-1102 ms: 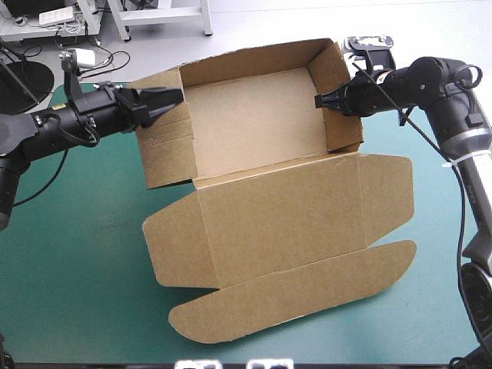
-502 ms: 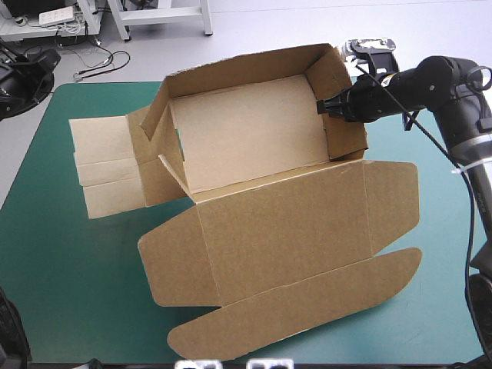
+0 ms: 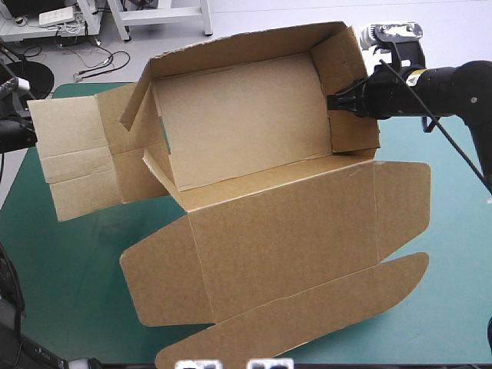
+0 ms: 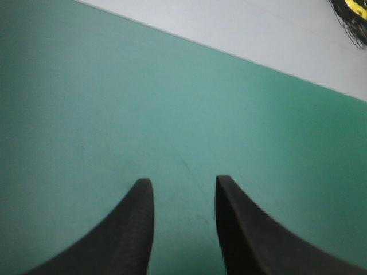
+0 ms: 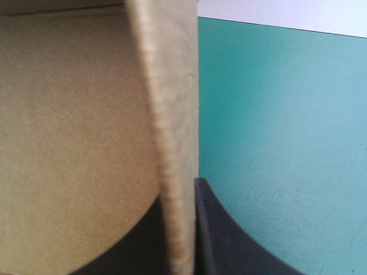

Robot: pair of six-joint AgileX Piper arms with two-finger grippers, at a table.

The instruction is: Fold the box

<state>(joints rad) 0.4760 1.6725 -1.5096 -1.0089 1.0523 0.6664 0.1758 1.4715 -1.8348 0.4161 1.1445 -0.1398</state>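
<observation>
High view: looks down on the table (image 3: 69, 254) in its teal-green cover, with the brown box (image 3: 238, 115) spread over most of it. Shows the tray part toward the far edge, with the far wall and the right wall (image 3: 346, 69) upright. Finds the lid (image 3: 284, 231) flat toward the near edge, its long rounded flap (image 3: 307, 315) nearest of all. Finds the left wall panels (image 3: 77, 165) fallen outward toward the table's left edge, with one inner flap (image 3: 142, 96) tilted up beside them. Catches the right gripper (image 3: 332, 102) at the right wall. Right wrist view: puts the black fingers (image 5: 215, 235) all but closed, one on each side of that wall's board edge, pinching it. Left wrist view: has the left gripper (image 4: 183, 186) over bare cover, fingers (image 4: 135, 229) parted by a moderate gap, nothing between them.
</observation>
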